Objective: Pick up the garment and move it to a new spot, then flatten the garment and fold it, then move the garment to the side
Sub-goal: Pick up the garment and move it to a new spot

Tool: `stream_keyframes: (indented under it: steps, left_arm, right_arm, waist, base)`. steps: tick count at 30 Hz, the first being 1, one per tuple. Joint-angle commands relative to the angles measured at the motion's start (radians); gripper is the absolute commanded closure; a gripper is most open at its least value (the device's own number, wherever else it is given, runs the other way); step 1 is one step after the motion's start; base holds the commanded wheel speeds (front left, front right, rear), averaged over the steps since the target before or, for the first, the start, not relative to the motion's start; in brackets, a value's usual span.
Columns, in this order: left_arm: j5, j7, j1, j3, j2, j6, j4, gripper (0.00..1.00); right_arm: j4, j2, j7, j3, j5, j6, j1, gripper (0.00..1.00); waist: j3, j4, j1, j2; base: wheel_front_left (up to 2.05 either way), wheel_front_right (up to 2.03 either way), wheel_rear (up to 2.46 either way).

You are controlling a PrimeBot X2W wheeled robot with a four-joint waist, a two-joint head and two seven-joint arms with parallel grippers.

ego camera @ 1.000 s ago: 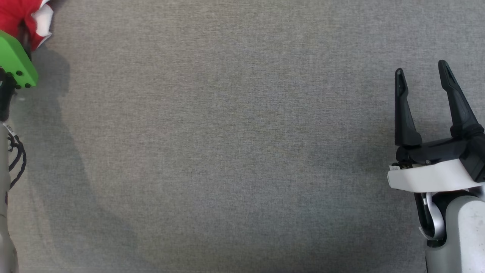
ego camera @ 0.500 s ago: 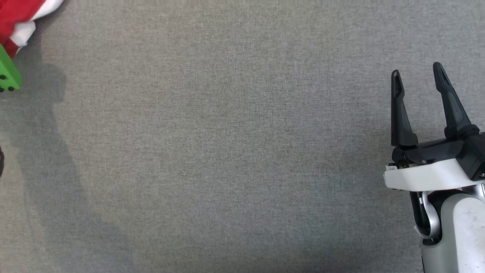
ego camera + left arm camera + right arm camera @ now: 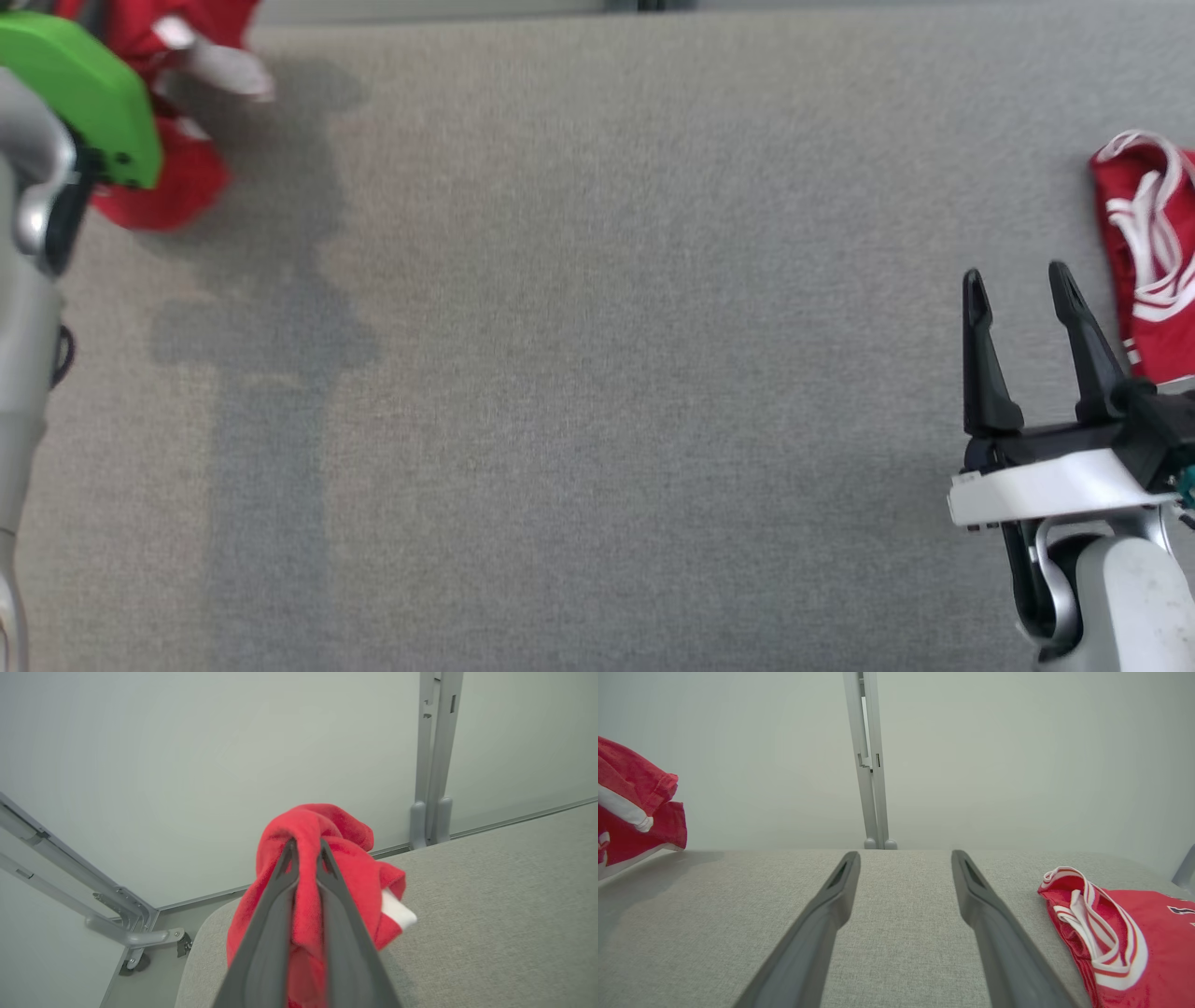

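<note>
left gripper (image 3: 306,847): clenched on the garment (image 3: 355,872). a fold of red cloth is pinched between the two fingers (image 3: 271,924) and bulges over their tips. the rest of the cloth hangs below the tips and spills to either side. in the left wrist view a white trim patch shows right of the fingers. under the gripper lies a rounded corner of the table (image 3: 490,905). whether the lowest fold touches the table cannot be told.

in the head view a green cover (image 3: 84,89) on the left arm hides the fingers. the garment (image 3: 163,191) shows beyond and beside this cover, and its shadow falls on the table to the right.

right gripper (image 3: 1018,280): released. the fingers stand well apart, with bare grey table (image 3: 597,373) between them.

a red jersey (image 3: 1158,280) with white striped trim lies flat on the table just right of the right gripper. in the right wrist view the garment (image 3: 635,812) is far to the left of the right gripper (image 3: 906,858) and the jersey (image 3: 1134,933) is to its right. a grey post (image 3: 871,765) stands straight ahead of the fingers, against the wall.
</note>
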Motion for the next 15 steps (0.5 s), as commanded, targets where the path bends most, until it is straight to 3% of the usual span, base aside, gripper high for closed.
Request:
stream_keyframes:
  steps: [1,8,15]
  left_arm:
    - [-0.026,0.015,0.018,-0.041,0.0,-0.002,-0.043,1.0]
    - [-0.153,0.083,0.053,-0.282,0.019,-0.002,-0.328,1.0]
    - [-0.301,0.108,0.102,-0.41,-0.013,0.0,-0.548,1.0]
  right_arm:
    - [0.007,-0.002,-0.007,-0.01,0.012,0.0,0.031,0.0]
    - [0.014,-0.002,-0.013,-0.04,0.03,0.0,0.091,0.0]
    - [0.02,-0.002,-0.021,-0.033,0.05,0.0,0.099,0.0]
  waist:
    - [-0.175,-0.053,-0.0001,0.0]
    - [-0.228,-0.121,-0.0001,0.0]
    - [-0.173,-0.189,-0.0001,0.0]
  base:
    - [0.0,0.0,0.0]
    - [0.0,0.0,0.0]
    - [0.0,0.0,0.0]
